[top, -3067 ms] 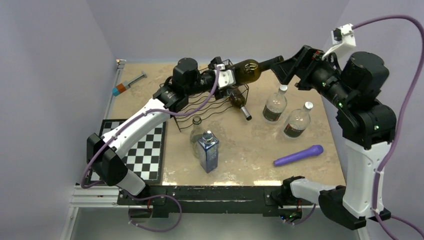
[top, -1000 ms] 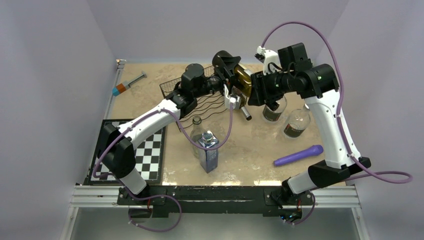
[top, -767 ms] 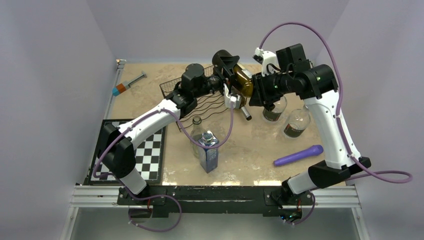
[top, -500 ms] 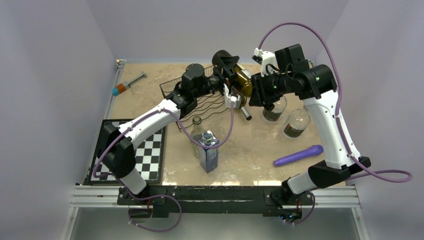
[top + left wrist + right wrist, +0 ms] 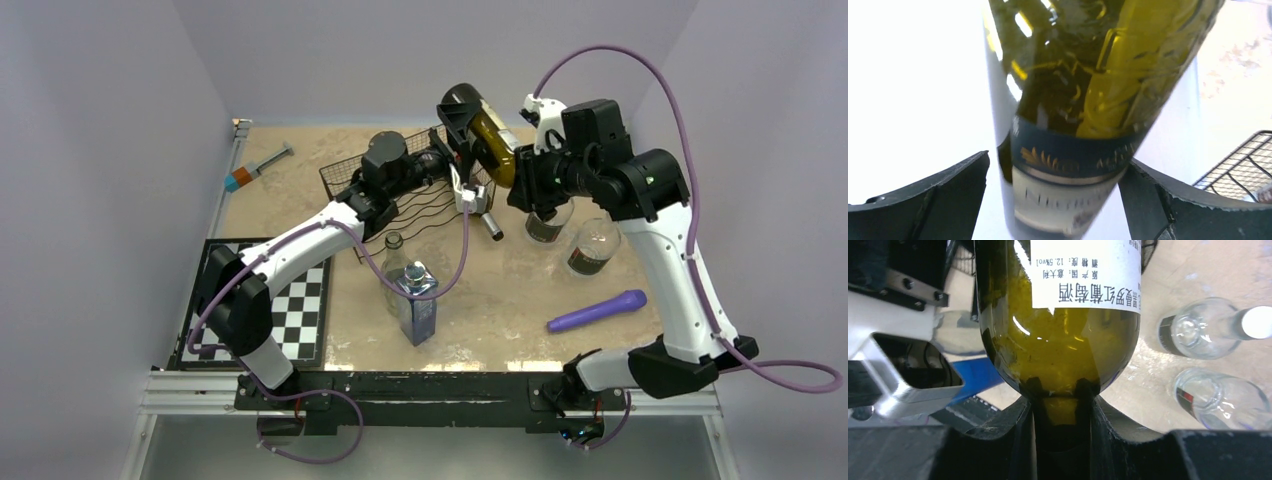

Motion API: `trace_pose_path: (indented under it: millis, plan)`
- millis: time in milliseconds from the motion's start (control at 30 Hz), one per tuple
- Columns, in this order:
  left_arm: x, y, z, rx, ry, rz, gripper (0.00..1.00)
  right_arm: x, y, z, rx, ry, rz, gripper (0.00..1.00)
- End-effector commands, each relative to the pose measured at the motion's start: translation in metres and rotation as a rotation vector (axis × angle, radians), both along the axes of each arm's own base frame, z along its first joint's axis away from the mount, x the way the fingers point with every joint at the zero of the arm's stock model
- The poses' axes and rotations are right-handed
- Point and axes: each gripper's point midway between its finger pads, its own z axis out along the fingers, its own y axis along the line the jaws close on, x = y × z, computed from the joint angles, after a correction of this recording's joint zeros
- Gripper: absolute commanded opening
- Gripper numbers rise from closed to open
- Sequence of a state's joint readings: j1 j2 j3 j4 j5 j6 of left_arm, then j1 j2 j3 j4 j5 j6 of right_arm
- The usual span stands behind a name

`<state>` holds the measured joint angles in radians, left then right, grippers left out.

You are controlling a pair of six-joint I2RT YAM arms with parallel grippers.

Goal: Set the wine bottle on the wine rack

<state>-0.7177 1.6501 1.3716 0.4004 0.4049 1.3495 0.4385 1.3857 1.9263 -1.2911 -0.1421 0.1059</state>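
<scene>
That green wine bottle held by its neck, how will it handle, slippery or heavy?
The wine bottle is glossy glass, so probably slippery and breakable. The right tool grips only its narrow neck while the wide body sticks out, so it may sag or swivel. Being round, it would likely roll if laid down.

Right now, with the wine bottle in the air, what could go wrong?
Only the right jaws hold the wine bottle, shut on its neck; the left jaws stand open either side of its body, so it may swing or slip. Lowering it, the right arm could knock the two clear bottles nearby.
</scene>
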Motion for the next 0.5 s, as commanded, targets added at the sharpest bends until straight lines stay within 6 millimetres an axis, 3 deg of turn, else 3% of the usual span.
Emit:
trace_pose_path:
  millis: [0,133,233,333,467]
  plan:
    - [-0.02,0.009,0.06,-0.163,-0.1,-0.034,0.99,0.028,-0.015,0.07,0.098,-0.312,-0.15,0.0]
    - [-0.022,0.008,0.059,-0.173,-0.076,-0.04,0.99,0.028,-0.025,0.088,0.12,-0.382,-0.209,0.0]
    - [-0.022,0.01,0.063,-0.191,-0.06,-0.029,0.99,0.029,-0.029,0.089,0.117,-0.395,-0.231,0.0]
    - [-0.02,0.016,0.066,-0.227,-0.027,-0.006,0.99,0.028,-0.029,0.079,0.103,-0.373,-0.23,0.0]
    - [-0.013,0.032,0.081,-0.355,0.03,0.058,0.99,0.025,-0.027,0.049,0.089,-0.331,-0.214,0.0]
